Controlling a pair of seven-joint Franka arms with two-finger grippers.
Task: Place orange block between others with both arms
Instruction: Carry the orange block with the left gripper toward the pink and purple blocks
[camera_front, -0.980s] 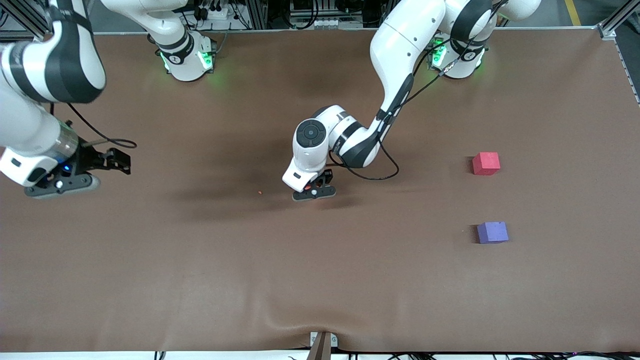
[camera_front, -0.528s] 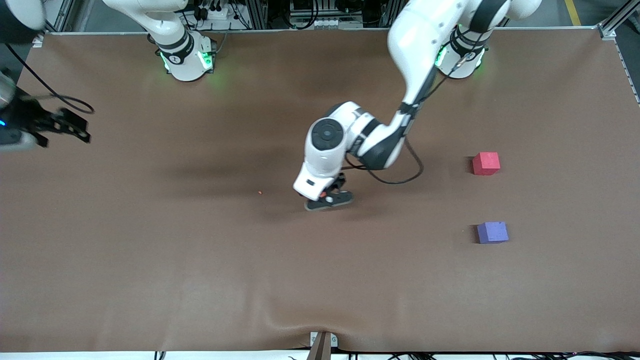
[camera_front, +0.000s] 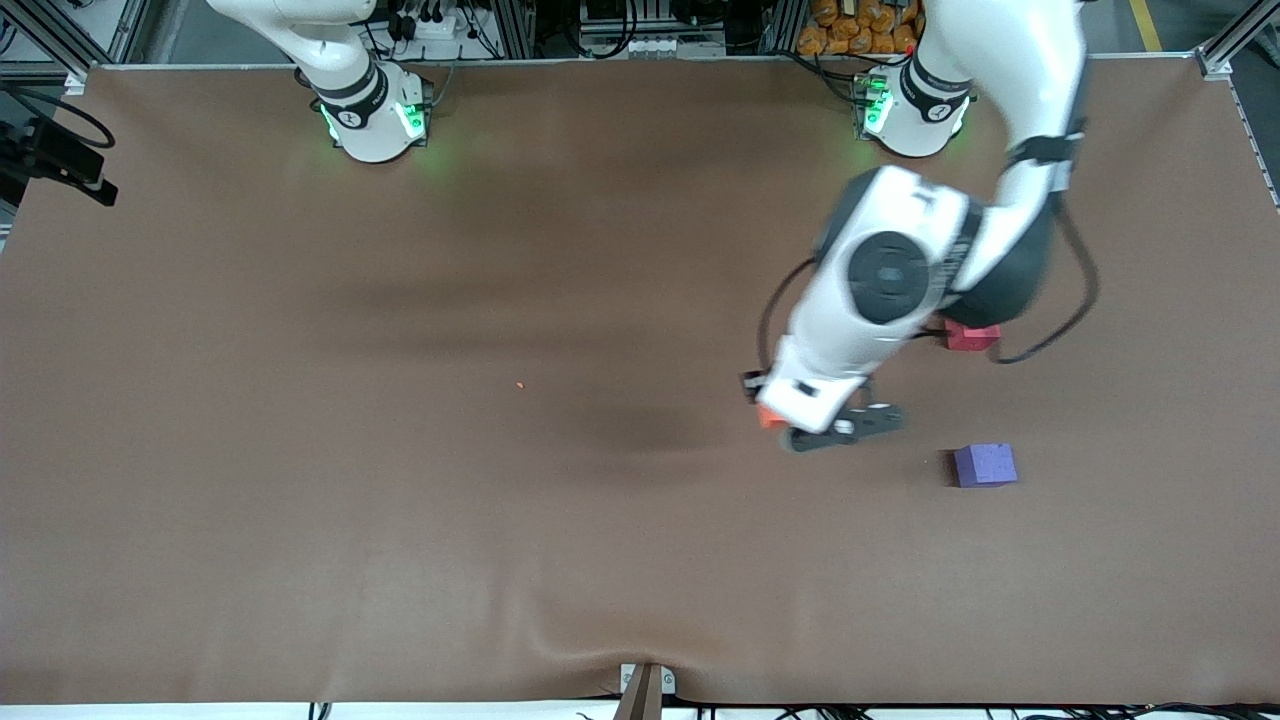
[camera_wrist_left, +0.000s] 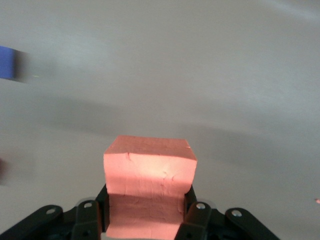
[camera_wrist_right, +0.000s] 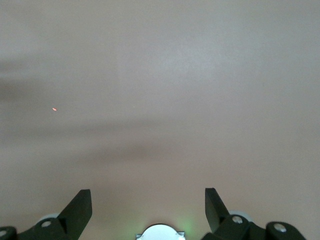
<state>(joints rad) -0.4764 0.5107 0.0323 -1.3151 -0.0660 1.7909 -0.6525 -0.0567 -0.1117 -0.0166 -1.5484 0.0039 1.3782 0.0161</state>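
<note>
Over the table (camera_front: 300, 520), my left gripper (camera_front: 800, 425) carries the orange block (camera_wrist_left: 149, 192) clamped, near the purple cube (camera_front: 985, 465). Next I lower it between purple and red (camera_front: 972, 338). My right gripper (camera_wrist_right: 148, 205) waits, fingers apart.

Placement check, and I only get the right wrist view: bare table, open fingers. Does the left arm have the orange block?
Observer: Yes. The left gripper is shut on the orange block.
Operator: Where is it?
Observer: In the air over the table, short of the purple cube, toward the right arm's end from it.
Operator: And my arm?
Observer: The right gripper waits over the table's edge at the right arm's end.
</note>
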